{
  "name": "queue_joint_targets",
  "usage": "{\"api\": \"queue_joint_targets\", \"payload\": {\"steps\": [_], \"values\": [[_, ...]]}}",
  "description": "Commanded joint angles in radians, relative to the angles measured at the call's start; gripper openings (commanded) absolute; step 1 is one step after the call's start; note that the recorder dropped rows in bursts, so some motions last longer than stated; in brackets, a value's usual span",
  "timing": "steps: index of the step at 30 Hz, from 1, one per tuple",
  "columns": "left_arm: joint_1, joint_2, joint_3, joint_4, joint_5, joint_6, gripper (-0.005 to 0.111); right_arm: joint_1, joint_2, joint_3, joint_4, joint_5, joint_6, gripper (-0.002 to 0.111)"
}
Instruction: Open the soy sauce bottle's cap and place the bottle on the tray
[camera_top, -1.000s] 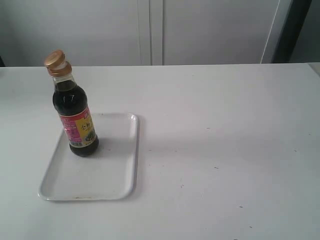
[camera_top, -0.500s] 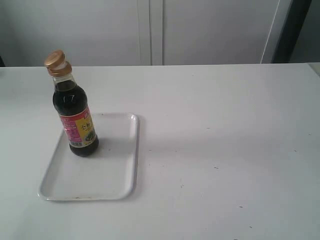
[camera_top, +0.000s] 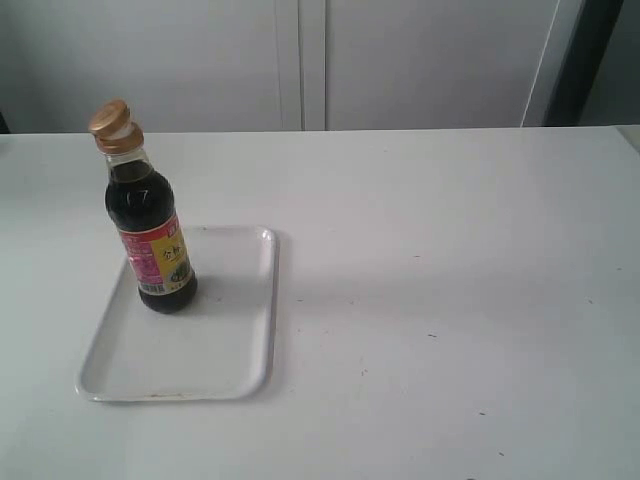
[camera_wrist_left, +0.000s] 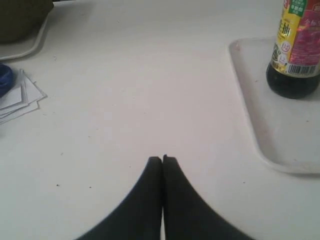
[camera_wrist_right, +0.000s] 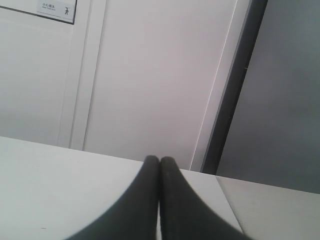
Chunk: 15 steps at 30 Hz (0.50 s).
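The soy sauce bottle (camera_top: 150, 222) stands upright on the white tray (camera_top: 230, 340), near its far left part. Its orange-gold cap (camera_top: 110, 118) is flipped up and tilted back on the neck. The left wrist view shows the bottle's lower half (camera_wrist_left: 294, 55) on the tray (camera_wrist_left: 265, 135), well apart from my left gripper (camera_wrist_left: 162, 159), which is shut over bare table with nothing between its fingers. My right gripper (camera_wrist_right: 159, 159) is shut too, empty, pointing toward the wall beyond the table edge. Neither gripper appears in the exterior view.
White table (camera_top: 450, 280) with small dark specks. In the left wrist view, folded papers (camera_wrist_left: 20, 95) with a blue object (camera_wrist_left: 5, 79) lie off to one side, next to another tray's corner (camera_wrist_left: 30, 45). A wall and dark post (camera_wrist_right: 235, 85) stand behind the table.
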<state>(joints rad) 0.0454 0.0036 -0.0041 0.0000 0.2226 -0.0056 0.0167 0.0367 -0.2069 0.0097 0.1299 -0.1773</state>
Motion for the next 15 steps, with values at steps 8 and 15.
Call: {"api": "queue_joint_targets", "payload": {"steps": [8,15], "values": [[0.004,-0.004,0.004,-0.021,0.005,-0.005,0.000,-0.008,-0.004,0.002,0.001,0.000,0.002,0.000],[0.004,-0.004,0.004,-0.021,0.003,-0.005,0.000,-0.008,-0.004,0.002,0.001,0.000,0.002,0.000]]}}
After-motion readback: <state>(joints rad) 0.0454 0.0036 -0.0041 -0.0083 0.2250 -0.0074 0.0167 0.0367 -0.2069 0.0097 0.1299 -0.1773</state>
